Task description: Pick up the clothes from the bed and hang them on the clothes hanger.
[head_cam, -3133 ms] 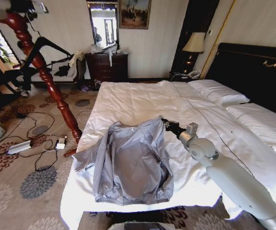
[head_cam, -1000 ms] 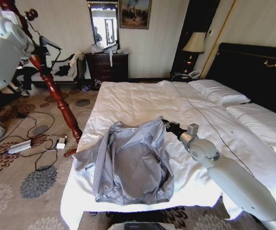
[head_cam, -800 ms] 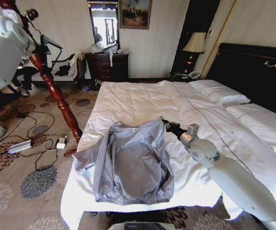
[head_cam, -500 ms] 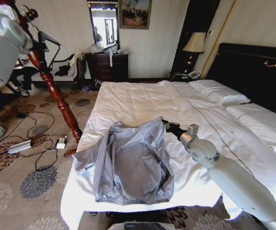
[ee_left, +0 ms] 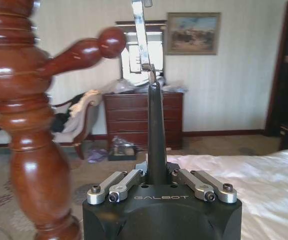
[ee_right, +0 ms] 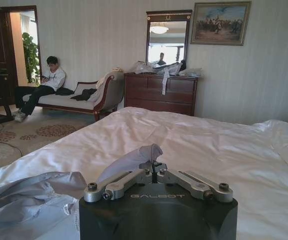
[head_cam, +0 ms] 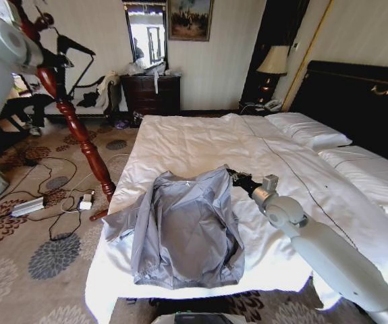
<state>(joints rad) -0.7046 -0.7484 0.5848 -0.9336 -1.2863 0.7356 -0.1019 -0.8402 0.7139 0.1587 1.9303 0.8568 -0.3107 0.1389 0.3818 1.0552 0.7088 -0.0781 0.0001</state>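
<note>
Now my right gripper [ee_right: 155, 173] is clenched on a pinch of the clothes [head_cam: 187, 226], which lie spread on the bed [head_cam: 200, 142] near its foot; my left gripper [ee_left: 157, 176], raised beside the wooden post [ee_left: 26, 125], grips the clothes hanger [ee_left: 156, 130] upright; its wire hook [ee_left: 141, 35] shows in my left wrist view.

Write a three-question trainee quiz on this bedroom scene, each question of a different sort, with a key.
1. True or false: the right end effector pinches a fold of the jacket.
2. What does the left end effector grip? A) lamp B) clothes hanger C) pillow
3. Fill in: the jacket lies spread on the ___.

Key:
1. True; grey cloth sits between its closed fingers.
2. B; the slim black hanger, held beside the red wooden post.
3. Bed.
</note>
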